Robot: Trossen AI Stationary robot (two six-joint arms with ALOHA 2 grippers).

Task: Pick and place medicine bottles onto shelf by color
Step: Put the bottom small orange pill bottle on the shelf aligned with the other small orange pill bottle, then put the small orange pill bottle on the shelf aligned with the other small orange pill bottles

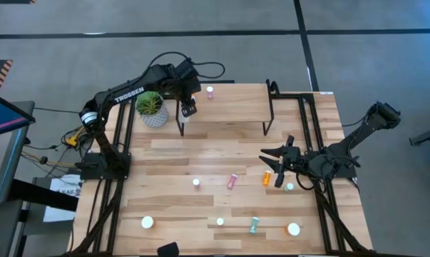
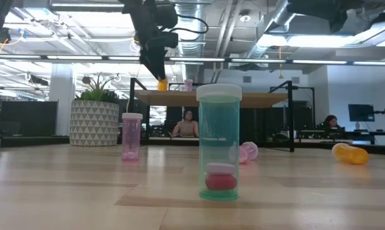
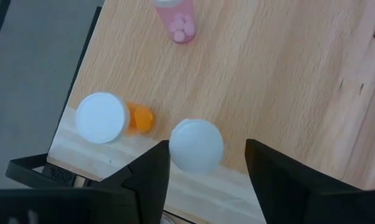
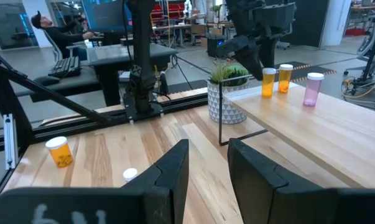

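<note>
High view: 2 dark arms work over a light wooden table [image 1: 200, 153]. White capital letters reading "TROSSEN" run along the left arm. The left gripper [image 1: 188, 111] hangs above the near left corner of the shelf [image 1: 236, 103], a small wooden platform on thin black legs, beside a potted plant [image 1: 152, 109] in a white patterned pot.

In the left wrist view, its 2 dark fingers [image 3: 151, 177] stand apart on either side of a white-capped bottle [image 3: 196, 145] that stands upright on the shelf; they do not touch it. Just beside it stands another orange bottle [image 3: 112, 118], also upright, and a pink bottle [image 3: 178, 18] stands farther along the shelf. The right wrist view shows all 3 in a row near the shelf's edge, caps up, long axes vertical.

The right gripper [image 1: 277, 165] waits over the table's right side, fingers a little apart and holding nothing.

On the table, a pink bottle [image 1: 232, 180] and an orange bottle [image 1: 267, 178] lie on their sides, as does a teal bottle [image 1: 254, 225] near the front edge. In the low view, a teal bottle [image 2: 219, 142] stands upright close to the camera, with pink pills at its bottom. No label on any bottle can be read.
</note>
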